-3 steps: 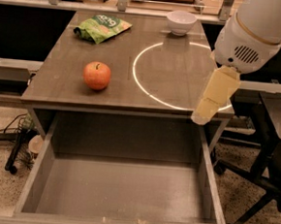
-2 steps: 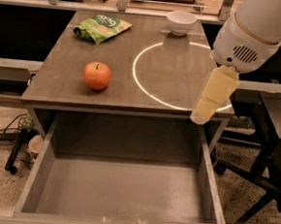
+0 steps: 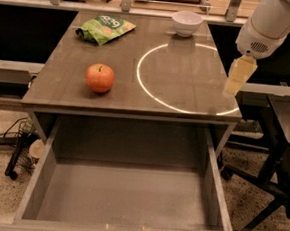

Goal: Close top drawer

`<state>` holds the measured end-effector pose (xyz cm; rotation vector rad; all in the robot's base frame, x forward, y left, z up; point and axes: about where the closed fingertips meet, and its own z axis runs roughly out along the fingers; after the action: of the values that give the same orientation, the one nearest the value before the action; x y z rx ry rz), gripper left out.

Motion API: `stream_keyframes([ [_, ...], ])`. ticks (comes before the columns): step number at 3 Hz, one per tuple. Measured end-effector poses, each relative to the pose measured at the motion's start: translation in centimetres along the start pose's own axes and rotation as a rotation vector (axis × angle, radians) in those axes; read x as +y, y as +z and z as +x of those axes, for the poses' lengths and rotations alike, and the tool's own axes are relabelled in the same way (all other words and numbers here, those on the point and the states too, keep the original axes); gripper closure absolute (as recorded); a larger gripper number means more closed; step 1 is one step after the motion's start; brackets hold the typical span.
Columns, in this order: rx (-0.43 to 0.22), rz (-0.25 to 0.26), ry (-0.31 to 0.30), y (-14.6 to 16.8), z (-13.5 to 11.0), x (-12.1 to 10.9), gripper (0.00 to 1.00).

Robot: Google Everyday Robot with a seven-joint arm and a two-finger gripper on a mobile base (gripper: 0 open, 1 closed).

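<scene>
The top drawer [image 3: 123,198] is a wide, deep grey box. It is pulled far out from under the grey tabletop [image 3: 127,88] toward the bottom of the camera view, and it is empty inside. Its front edge runs along the bottom of the frame and its handle is out of view. My gripper [image 3: 238,77], pale yellow on a white arm [image 3: 270,24], hangs above the right edge of the tabletop. It is well above and behind the drawer's right wall [image 3: 215,180], touching nothing and holding nothing.
A red apple [image 3: 99,77], a green snack bag [image 3: 105,28] and a white bowl [image 3: 187,22] sit on the tabletop, with a white ring of light [image 3: 188,76] on its right half. A dark chair [image 3: 283,148] stands to the right. Cables [image 3: 20,143] lie on the floor at left.
My gripper has moved right and back, from over the tabletop's front right corner to over its right edge. The drawer has not moved.
</scene>
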<state>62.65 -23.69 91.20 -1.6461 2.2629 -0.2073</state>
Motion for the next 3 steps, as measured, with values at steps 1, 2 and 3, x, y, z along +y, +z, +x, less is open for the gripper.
stream_keyframes([
  [1, -0.003, -0.005, -0.039, 0.8, -0.1, -0.5, 0.0],
  [2, -0.003, -0.005, -0.032, 0.8, -0.1, -0.4, 0.0],
  [3, 0.014, -0.009, -0.006, -2.1, 1.9, -0.8, 0.0],
])
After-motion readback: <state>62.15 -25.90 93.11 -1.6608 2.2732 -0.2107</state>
